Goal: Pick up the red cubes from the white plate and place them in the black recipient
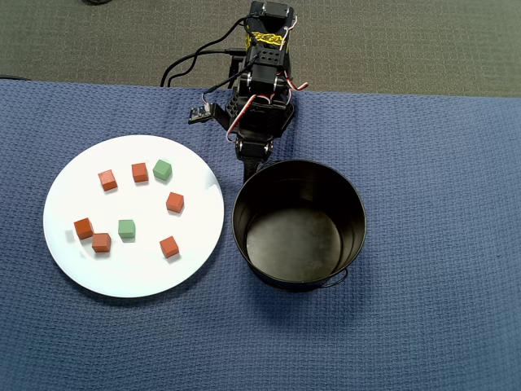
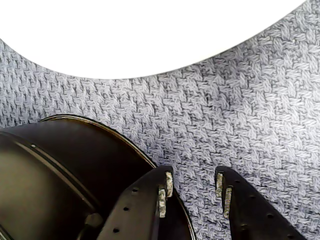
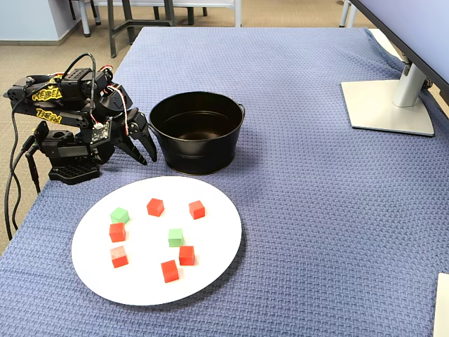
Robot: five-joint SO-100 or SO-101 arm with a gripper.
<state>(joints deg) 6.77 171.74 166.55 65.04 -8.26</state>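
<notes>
While six small matte orange-red cubes (image 3: 155,206) are lying on the glossy white round plate (image 3: 210,260), lower left in the fixed view, the empty hand (image 2: 194,186) is hanging narrowly parted beside the round black metal pot (image 3: 196,144); it should be widening before descending squarely over one cube.

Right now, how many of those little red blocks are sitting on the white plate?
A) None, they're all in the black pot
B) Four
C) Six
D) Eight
C: the overhead view shows six red cubes on the white plate, along with two green cubes, while the black pot is empty.
</notes>
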